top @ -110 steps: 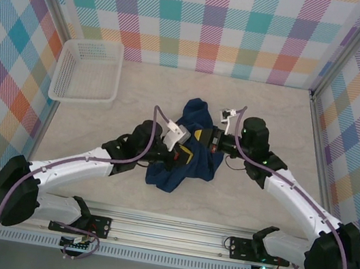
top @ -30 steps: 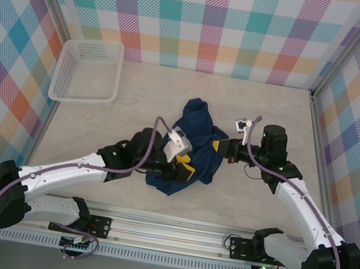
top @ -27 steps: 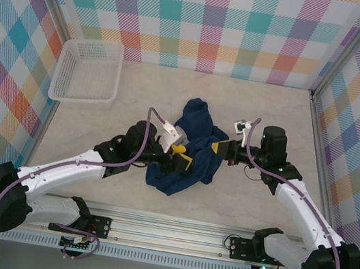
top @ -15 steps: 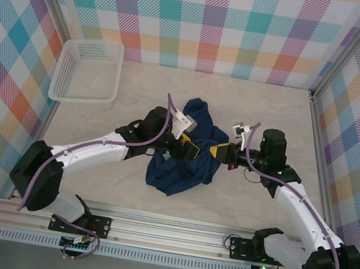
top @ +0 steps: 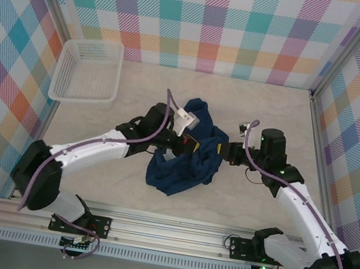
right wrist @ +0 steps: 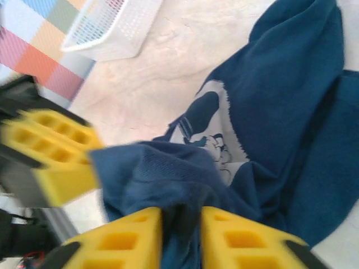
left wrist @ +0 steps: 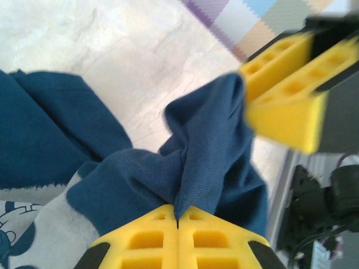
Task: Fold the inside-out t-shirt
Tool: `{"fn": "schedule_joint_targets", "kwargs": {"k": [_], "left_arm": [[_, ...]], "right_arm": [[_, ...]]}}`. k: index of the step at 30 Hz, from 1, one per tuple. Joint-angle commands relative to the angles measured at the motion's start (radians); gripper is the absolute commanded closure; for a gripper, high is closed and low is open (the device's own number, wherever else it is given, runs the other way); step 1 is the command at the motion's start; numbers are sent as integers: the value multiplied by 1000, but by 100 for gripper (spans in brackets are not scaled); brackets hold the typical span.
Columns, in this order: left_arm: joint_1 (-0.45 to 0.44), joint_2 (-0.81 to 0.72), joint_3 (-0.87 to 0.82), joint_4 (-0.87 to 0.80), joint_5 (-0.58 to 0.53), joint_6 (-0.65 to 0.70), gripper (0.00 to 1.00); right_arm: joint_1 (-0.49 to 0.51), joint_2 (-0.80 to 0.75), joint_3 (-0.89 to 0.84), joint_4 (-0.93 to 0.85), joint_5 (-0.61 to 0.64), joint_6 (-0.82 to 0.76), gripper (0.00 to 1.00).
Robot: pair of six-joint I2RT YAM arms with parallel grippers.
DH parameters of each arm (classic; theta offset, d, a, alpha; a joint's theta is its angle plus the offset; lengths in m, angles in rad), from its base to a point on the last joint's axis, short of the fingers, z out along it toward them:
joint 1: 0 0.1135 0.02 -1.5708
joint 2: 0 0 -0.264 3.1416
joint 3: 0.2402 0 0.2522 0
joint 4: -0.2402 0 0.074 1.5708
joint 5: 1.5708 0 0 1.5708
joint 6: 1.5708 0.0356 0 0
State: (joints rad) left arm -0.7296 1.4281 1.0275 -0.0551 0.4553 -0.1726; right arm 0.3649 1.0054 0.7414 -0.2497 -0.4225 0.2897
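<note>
The inside-out t-shirt (top: 181,166) lies bunched in the middle of the worktop (top: 88,188), between the two arms, with a raised ridge of its navy cloth running from one tool to the other. The left tool (left wrist: 178,216) is clamped tight on one end of that ridge. The right tool (right wrist: 180,216) has its jaws a little apart, with a fold of cloth lying in the gap. The pale print (right wrist: 210,140) faces up beside the ridge. The step in hand appears to be a regrasp, meant to spread the heap flat before any fold. Doing it well likely means the left tool holds its pinch while the right one takes a single layer at a hem or shoulder seam rather than a wad. Both should then draw apart low and level, so the cloth opens without twisting or dragging across the worktop.
</note>
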Motion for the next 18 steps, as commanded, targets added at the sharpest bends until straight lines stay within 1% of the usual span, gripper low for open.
{"fn": "schedule_joint_targets", "kwargs": {"k": [1, 3, 6, 11, 14, 18], "left_arm": [[8, -92, -15, -17, -4, -76, 100], [6, -118, -20, -41, -26, -86, 100], [7, -145, -27, -48, -33, -90, 100], [7, -148, -24, -58, -35, -86, 100], [8, -146, -20, -69, -41, -85, 100], [6, -139, -14, -88, -69, -82, 100]], "right_arm": [[71, -43, 11, -48, 146, 0, 64], [116, -76, -20, 10, 151, -4, 56], [171, -101, -58, 79, 167, -13, 49], [217, -66, -76, 151, 150, -15, 43], [240, -58, -77, 173, 154, -27, 35], [247, -126, -92, 149, 221, -63, 30]]}}
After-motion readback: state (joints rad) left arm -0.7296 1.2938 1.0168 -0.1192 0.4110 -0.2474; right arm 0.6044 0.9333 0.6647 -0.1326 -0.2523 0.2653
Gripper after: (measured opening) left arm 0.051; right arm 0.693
